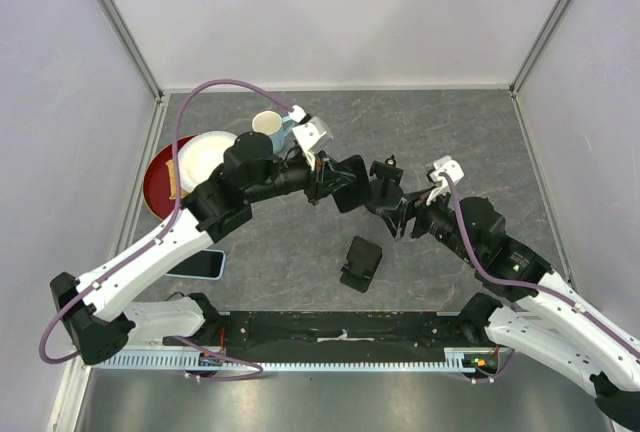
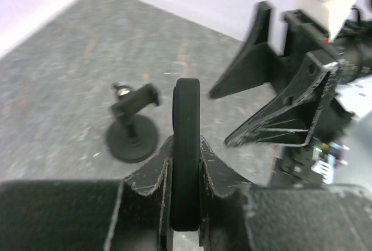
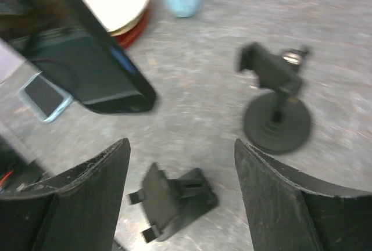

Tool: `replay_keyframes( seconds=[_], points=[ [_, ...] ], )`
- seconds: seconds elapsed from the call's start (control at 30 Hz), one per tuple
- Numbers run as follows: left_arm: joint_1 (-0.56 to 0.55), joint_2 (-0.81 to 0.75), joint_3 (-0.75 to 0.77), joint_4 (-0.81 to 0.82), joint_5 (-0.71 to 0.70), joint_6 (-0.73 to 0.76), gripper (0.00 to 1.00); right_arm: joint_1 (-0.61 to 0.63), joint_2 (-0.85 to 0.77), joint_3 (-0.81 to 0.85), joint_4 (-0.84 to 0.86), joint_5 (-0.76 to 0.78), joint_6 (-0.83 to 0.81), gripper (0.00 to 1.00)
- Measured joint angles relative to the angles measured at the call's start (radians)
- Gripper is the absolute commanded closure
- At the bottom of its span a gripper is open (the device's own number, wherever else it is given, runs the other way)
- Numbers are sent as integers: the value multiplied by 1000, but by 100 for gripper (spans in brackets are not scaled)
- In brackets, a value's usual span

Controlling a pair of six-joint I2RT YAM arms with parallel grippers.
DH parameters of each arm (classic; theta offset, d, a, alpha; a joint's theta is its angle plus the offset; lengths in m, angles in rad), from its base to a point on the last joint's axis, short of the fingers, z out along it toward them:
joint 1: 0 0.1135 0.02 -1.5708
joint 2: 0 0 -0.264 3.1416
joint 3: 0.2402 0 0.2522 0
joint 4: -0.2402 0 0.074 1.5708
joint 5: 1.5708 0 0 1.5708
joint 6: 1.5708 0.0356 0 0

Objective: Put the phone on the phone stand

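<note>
Surface: grey mottled table (image 1: pixel 480 152), matt, walled on three sides.

Reference item: small black folding stand (image 1: pixel 360 263), standing unfolded near the front edge.

- Behind the reference, slightly right: round-based stand (image 3: pixel 278 126), upright, clamp head on top.
- Left of the reference: light-blue phone (image 1: pixel 203 265), flat (partly covered by an arm from above).
- Far left and behind it: red plate (image 1: pixel 158 177) carrying a white plate (image 1: pixel 205 152).
- Just right of those plates: pale blue mug (image 1: pixel 268 124), upright.
</note>
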Motion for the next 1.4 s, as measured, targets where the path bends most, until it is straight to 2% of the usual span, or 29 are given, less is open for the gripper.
replay_keyframes(
  seconds=[0.07, 0.17, 0.2, 0.33, 0.47, 0.77, 1.07, 1.23, 1.4],
  points=[
    [0, -28, -24, 2, -116, 3, 98, 0, 6, 1, -32, 144, 31, 17],
    [0, -58, -52, 8, -242, 7, 98, -3, 48, 26, -104, 358, 87, 25],
    [0, -63, -56, 8, -265, 8, 98, -5, 74, 42, -123, 405, 103, 31],
    [0, -66, -62, 14, -325, 9, 98, -9, 233, 135, -178, 496, 143, 44],
    [0, -66, -63, 19, -340, 10, 98, -9, 360, 171, -183, 511, 152, 50],
    [0, -66, -63, 23, -344, 11, 98, -9, 462, 201, -181, 575, 157, 50],
    [0, -66, -63, 23, -335, 11, 98, -10, 515, 201, -110, 595, 148, 61],
    [0, -66, -63, 23, -333, 11, 98, -14, 552, 201, -64, 600, 119, 74],
    [0, -66, -63, 23, -332, 11, 98, -25, 566, 201, -42, 614, 93, 94]
  ],
)
